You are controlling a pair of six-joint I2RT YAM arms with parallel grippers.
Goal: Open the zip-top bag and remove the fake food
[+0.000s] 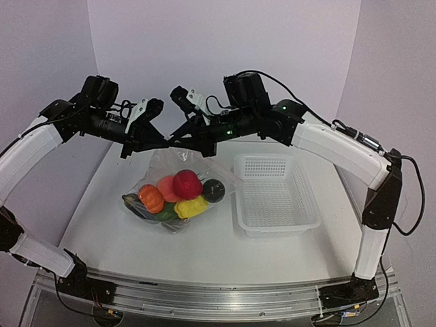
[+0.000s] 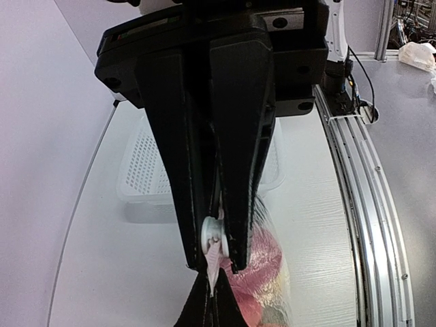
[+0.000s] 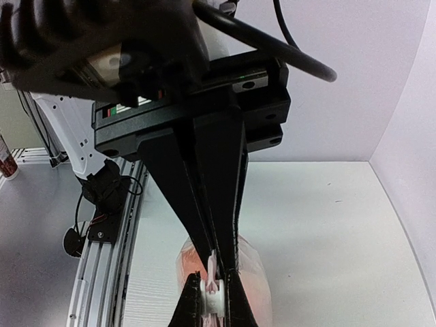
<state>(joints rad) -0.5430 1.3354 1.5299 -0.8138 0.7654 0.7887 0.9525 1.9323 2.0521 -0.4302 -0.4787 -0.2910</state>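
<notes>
While both arms meet over the middle of the white table (image 1: 102,228), the clear, crinkly zip-top plastic bag (image 1: 157,163) hangs with its lower part clear of the tabletop and its top edge held up by the two grippers.

The left gripper (image 2: 218,262) has its black jaws pressed together on a small white plastic piece (image 2: 212,238) at that edge. The right gripper (image 3: 219,272), tip to tip with it, is likewise clamped on the bag's top strip.

Inside the bag sits the glossy toy food:
- a red round piece (image 1: 187,183) on top
- a peach piece (image 1: 167,187)
- an orange one (image 1: 150,197)
- a yellow one (image 1: 191,207)
- a green one (image 1: 165,213)
- a black one (image 1: 213,189) against the right side

Just beside the bag, to its right, stands a white perforated rectangular plastic basket (image 1: 278,231).
</notes>
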